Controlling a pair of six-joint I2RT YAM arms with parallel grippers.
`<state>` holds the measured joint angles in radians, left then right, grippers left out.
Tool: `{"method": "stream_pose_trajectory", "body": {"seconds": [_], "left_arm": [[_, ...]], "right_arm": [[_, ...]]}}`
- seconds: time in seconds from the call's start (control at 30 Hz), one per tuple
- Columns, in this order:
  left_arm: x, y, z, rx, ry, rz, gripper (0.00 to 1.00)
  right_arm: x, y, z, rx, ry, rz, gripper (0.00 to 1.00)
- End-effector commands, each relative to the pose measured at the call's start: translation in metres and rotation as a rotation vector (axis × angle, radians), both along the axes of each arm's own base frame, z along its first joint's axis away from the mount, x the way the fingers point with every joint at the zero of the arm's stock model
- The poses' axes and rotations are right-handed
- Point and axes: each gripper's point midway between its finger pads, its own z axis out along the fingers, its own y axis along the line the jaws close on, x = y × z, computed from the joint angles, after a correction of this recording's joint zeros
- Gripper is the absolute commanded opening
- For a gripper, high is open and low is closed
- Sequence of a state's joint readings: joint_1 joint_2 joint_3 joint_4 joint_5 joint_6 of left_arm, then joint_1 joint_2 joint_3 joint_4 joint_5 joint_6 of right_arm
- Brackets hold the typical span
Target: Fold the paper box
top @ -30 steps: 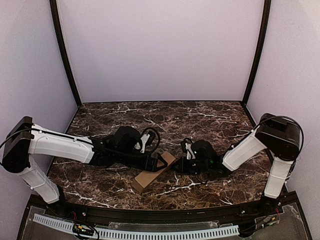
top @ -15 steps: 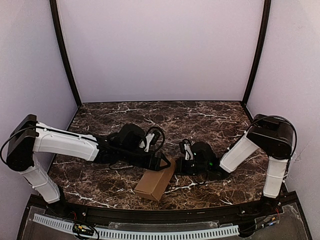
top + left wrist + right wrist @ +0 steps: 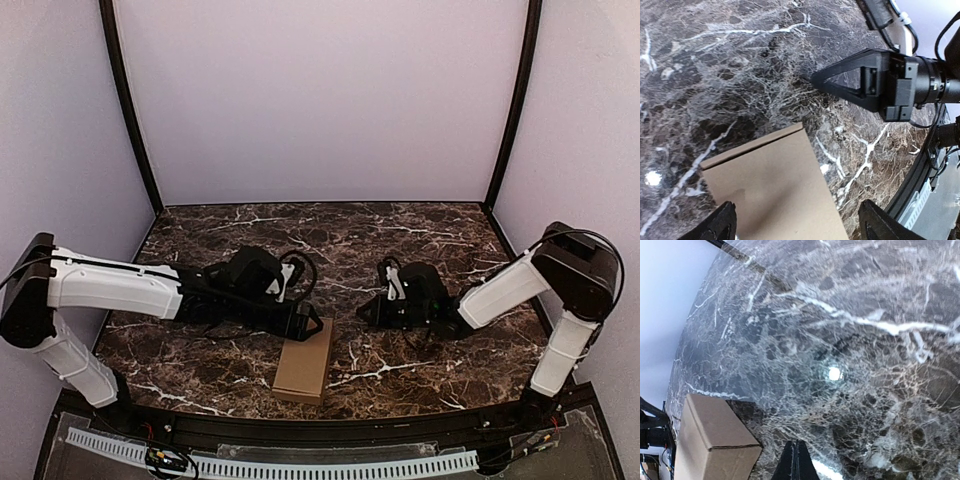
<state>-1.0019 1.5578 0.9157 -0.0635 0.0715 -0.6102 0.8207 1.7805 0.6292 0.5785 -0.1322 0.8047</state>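
Lying near the marble worktop's [image 3: 400,235] front edge, the paper box [image 3: 304,362] is folded closed. The left hand [image 3: 308,325] hangs over its far end, spread wide, gripping nothing. The right hand [image 3: 368,313], pinched shut and empty, sits nearby.

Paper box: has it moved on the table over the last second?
Yes. The paper box has turned from a diagonal lie to pointing almost straight away from the near edge of the table, and it sits slightly closer to that edge.

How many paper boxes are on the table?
1. The paper box lies on the table near its front edge, close to the open left fingers. No other shows, and none seems hidden.
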Motion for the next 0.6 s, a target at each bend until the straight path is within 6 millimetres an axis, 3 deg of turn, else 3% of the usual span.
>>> {"method": "stream_pose_trajectory", "body": {"seconds": [0.0, 0.13, 0.27, 0.57], "left_arm": [[0.011, 0.035, 0.024, 0.106, -0.116, 0.063, 0.86], [0.009, 0.053, 0.028, 0.172, -0.14, 0.074, 0.87], [-0.003, 0.067, 0.013, 0.228, -0.069, 0.078, 0.88], [-0.035, 0.064, -0.025, 0.111, 0.13, 0.079, 0.87]], "right_arm": [[-0.003, -0.014, 0.021, -0.072, -0.09, 0.03, 0.0], [-0.021, -0.006, 0.037, -0.019, -0.094, 0.122, 0.0], [-0.046, 0.008, 0.037, -0.007, -0.064, 0.18, 0.0], [-0.086, 0.036, 0.02, 0.014, 0.015, 0.246, 0.0]]}}
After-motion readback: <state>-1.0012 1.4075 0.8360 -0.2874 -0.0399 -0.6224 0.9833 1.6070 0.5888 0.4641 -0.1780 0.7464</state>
